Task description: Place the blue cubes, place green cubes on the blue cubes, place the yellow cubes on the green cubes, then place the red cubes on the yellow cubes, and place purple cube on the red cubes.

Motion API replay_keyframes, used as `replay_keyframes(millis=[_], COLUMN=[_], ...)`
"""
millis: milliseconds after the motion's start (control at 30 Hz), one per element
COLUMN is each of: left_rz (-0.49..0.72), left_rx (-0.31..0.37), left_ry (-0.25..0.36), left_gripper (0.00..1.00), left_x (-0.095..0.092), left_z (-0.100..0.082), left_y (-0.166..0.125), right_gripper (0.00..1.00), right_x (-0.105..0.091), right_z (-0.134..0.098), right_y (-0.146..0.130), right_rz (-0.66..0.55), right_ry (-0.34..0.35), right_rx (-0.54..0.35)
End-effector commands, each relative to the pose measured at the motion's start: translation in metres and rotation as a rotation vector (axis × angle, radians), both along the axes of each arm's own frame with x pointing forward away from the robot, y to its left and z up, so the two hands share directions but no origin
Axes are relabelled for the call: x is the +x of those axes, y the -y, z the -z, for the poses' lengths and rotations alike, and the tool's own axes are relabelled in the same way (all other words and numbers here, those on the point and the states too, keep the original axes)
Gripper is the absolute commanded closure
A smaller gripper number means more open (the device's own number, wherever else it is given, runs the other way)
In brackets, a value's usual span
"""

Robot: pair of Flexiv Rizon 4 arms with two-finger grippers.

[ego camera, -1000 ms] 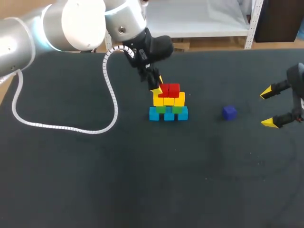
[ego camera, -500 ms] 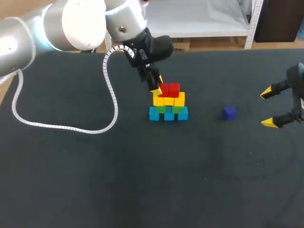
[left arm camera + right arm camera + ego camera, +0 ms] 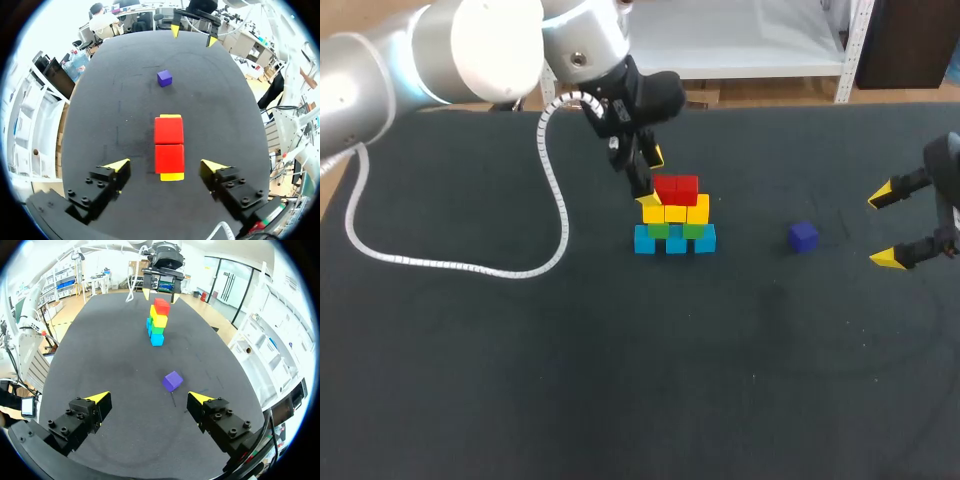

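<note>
A stack of cubes stands on the table (image 3: 620,380) in its far half, about midway between the left and right edges. The bottom row (image 3: 675,241) carries a second row (image 3: 660,230), then a third row (image 3: 675,211), then the top pair (image 3: 677,188). A lone cube (image 3: 803,237) lies to the stack's right, well apart. The left gripper (image 3: 651,178) hangs just left of the top pair. The right gripper (image 3: 885,227) sits at the right edge, beyond the lone cube. A cable (image 3: 470,268) loops across the far left part.
</note>
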State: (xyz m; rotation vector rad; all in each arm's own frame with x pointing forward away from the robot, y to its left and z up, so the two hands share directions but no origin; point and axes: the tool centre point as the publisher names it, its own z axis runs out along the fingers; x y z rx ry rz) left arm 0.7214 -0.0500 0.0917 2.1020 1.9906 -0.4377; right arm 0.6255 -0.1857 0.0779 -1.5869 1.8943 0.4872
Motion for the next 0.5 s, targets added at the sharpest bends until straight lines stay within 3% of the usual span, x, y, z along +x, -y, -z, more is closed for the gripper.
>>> replay_keyframes(millis=[33,167,500], left_rz=[-0.011,-0.037,-0.1], left_rx=[-0.043,-0.106,-0.185], left_ry=[0.017,0.04,0.08], left_gripper=[0.0,0.0,0.0], left_x=[0.001,0.001,-0.007], left_z=[-0.01,-0.023,-0.046], left_y=[-0.012,-0.028,-0.082], right_gripper=[0.0,0.0,0.0], right_x=[0.001,0.001,0.001], right_z=[0.001,0.001,0.001], right_y=[0.0,0.0,0.0], right_rz=[-0.002,-0.002,-0.002], right_ry=[0.0,0.0,0.0], right_rx=[0.003,0.003,0.003])
